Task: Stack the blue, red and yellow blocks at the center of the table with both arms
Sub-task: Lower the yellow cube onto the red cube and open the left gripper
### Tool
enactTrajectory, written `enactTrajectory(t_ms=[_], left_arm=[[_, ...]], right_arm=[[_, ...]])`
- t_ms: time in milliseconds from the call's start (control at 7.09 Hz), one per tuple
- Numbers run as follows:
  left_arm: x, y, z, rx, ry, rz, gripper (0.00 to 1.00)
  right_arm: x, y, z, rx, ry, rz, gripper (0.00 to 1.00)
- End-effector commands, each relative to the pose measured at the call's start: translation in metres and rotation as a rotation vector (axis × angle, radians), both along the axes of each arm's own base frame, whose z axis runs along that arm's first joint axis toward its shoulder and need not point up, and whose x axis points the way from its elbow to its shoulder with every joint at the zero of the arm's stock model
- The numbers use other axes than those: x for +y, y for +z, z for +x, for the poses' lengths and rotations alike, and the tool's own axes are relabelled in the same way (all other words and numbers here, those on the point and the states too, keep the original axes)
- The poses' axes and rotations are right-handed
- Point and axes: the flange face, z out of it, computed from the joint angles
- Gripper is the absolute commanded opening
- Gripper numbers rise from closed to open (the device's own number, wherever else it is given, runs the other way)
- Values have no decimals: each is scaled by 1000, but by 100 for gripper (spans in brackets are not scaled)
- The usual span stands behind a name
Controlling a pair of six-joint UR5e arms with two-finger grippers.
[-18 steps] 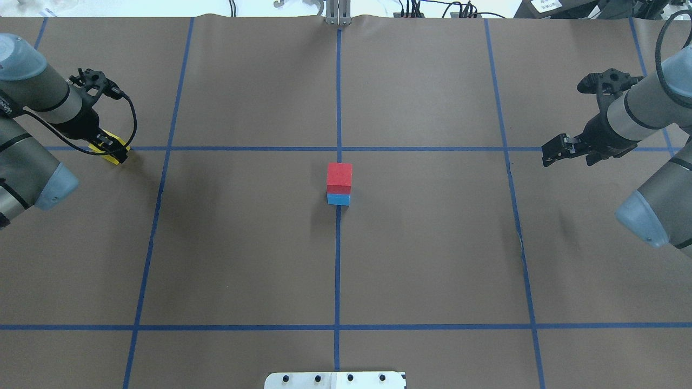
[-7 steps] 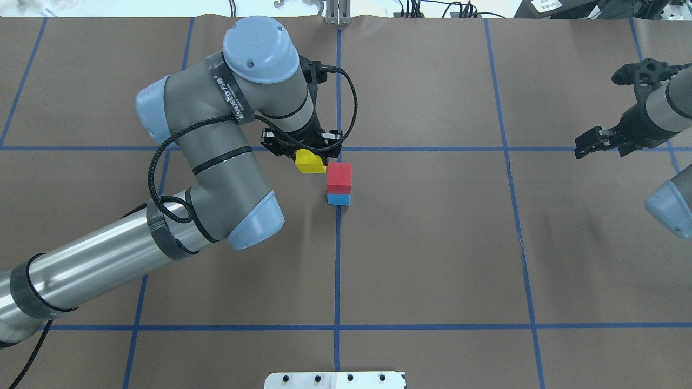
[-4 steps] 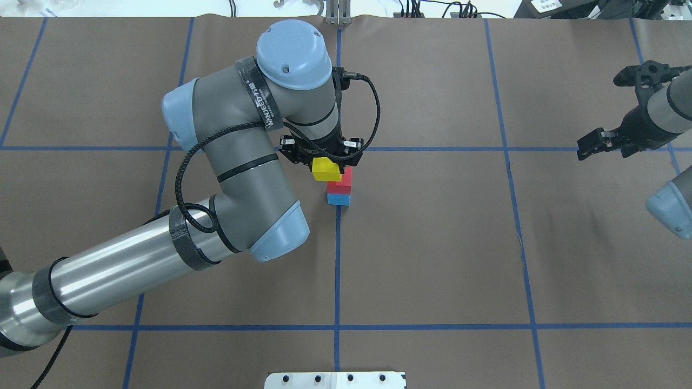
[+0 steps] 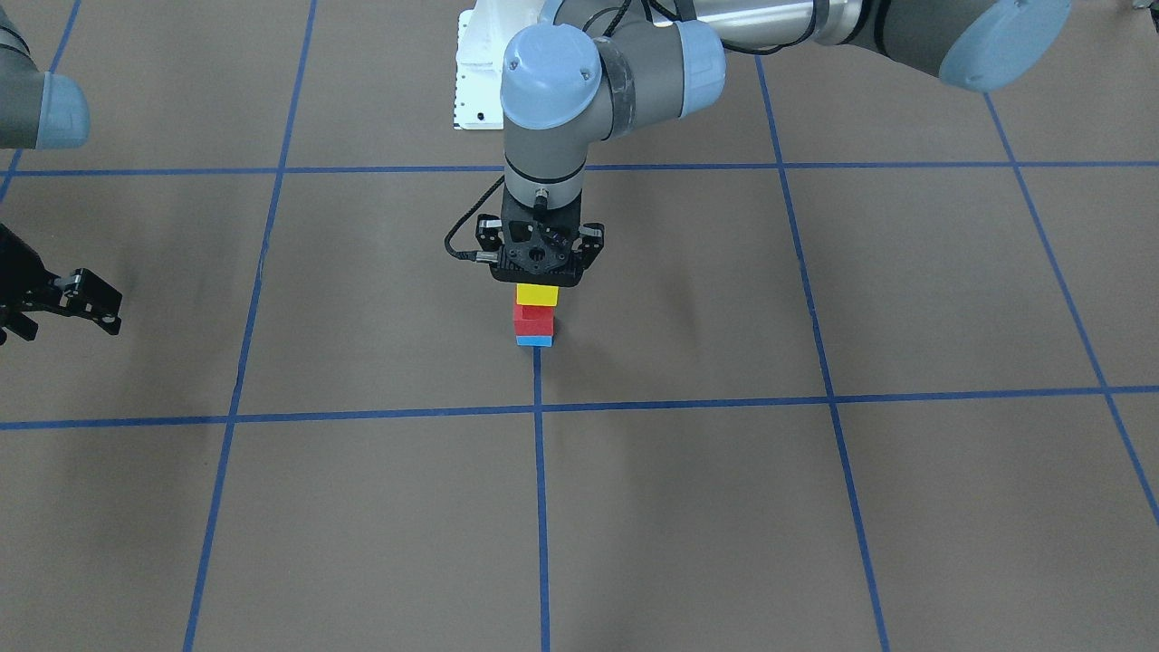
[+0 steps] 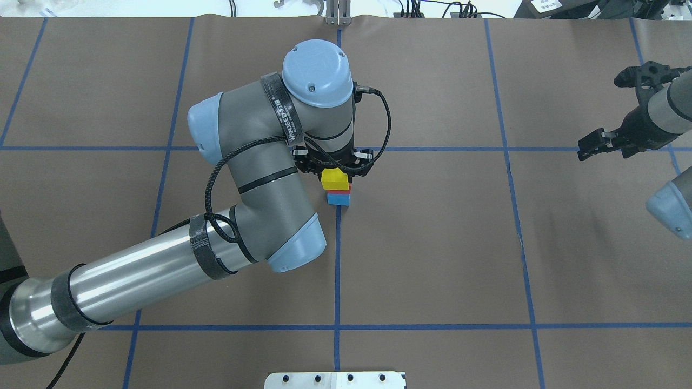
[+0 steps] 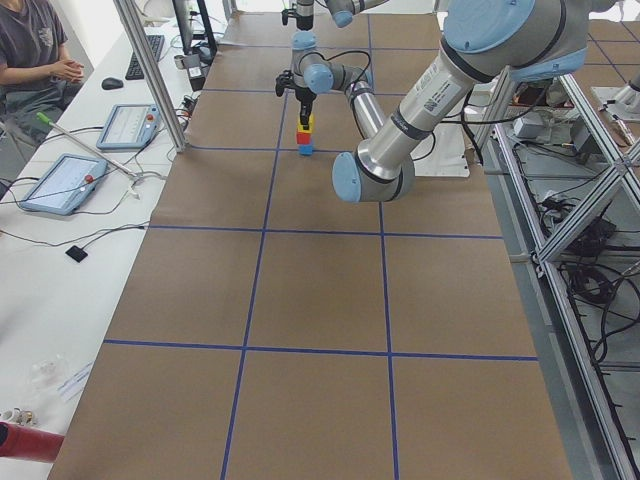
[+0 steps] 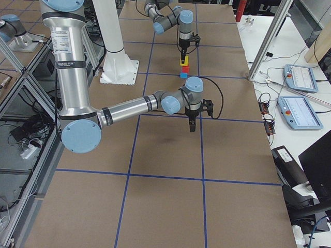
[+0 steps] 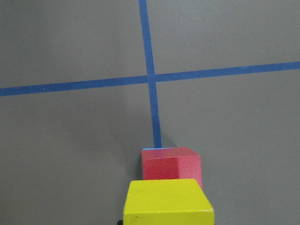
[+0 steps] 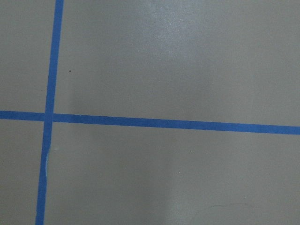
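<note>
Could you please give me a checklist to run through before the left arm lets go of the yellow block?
1. Left claw shut on yellow block: ok.
2. Red block sits on blue block, on the centre tape line: ok.
3. Yellow block lined up over red block: roughly ok.
4. Yellow block touching red block: cannot tell.
5. Right claw away from the blocks: ok.

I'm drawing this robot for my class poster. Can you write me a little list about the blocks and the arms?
Stack so far: red block on blue block, on the middle blue tape line
Being placed: yellow block, held in the left gripper, right over the red block; touching or not, I cannot tell
Other arm: right gripper, off to the side, holding nothing
Left to do: let go of the yellow block
</note>
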Motion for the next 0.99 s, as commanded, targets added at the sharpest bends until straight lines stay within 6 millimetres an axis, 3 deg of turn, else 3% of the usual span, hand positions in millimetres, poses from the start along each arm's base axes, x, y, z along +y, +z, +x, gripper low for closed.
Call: enactTrajectory(t_ms=[0,846], left_arm=[[-2,1,4,-5,-7,-8,0],[-6,-2,7,-4,-11,-11,0]], right_arm=[[0,0,-1,0,-1,0,100],[0,0,-1,1,1,-1,100]])
